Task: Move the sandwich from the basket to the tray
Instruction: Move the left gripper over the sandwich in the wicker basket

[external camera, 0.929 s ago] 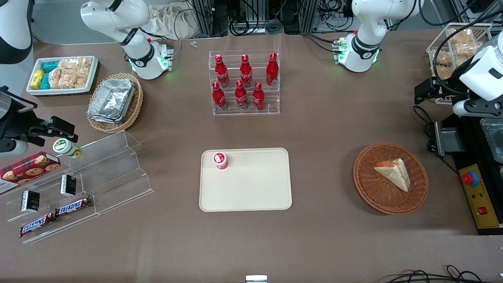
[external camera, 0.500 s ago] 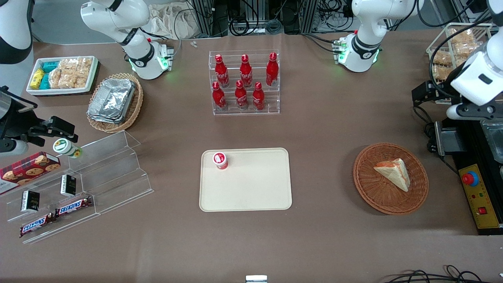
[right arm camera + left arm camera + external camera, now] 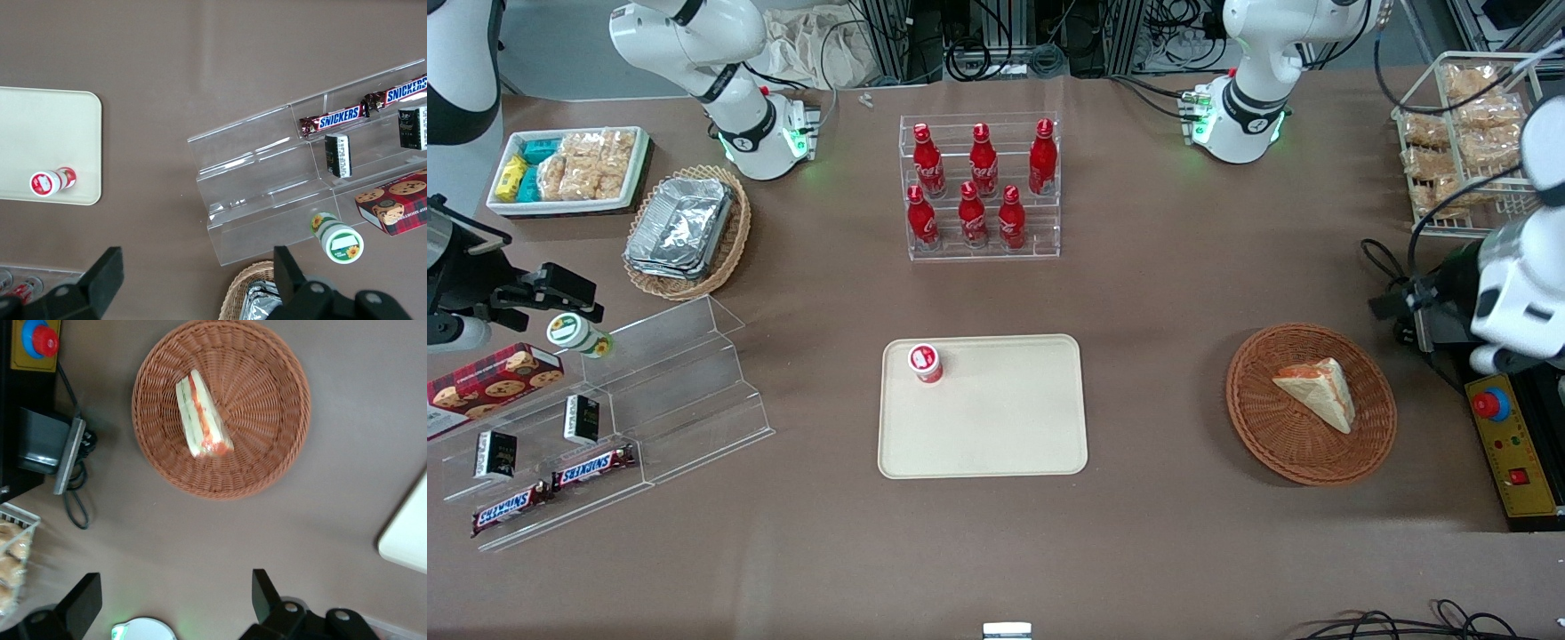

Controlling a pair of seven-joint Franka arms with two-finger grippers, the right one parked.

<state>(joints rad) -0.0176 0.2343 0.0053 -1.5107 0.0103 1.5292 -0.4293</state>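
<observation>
The wrapped triangular sandwich [image 3: 1316,391] [image 3: 202,417] lies in the round reddish-brown wicker basket [image 3: 1254,427] [image 3: 267,400], with its red, orange and green filling edge showing. The cream tray [image 3: 996,427] [image 3: 407,533] [image 3: 47,133] sits mid-table, with a small red-capped bottle [image 3: 926,363] at one corner. My left gripper [image 3: 1396,304] [image 3: 175,603] hangs open and empty well above the table, beside the basket on the side toward the working arm's end. Its fingers [image 3: 267,597] are spread wide, apart from the basket and the sandwich.
A black control box with a red button [image 3: 1491,404] [image 3: 40,337] and loose cables [image 3: 77,500] lie close beside the basket. A wire rack of bagged snacks [image 3: 1467,133] stands farther back. Red cola bottles [image 3: 980,187] stand in a clear rack, farther from the front camera than the tray.
My left arm has swung from beside the snack rack toward the front camera, ending next to the basket. The sandwich, basket and tray have not moved.
</observation>
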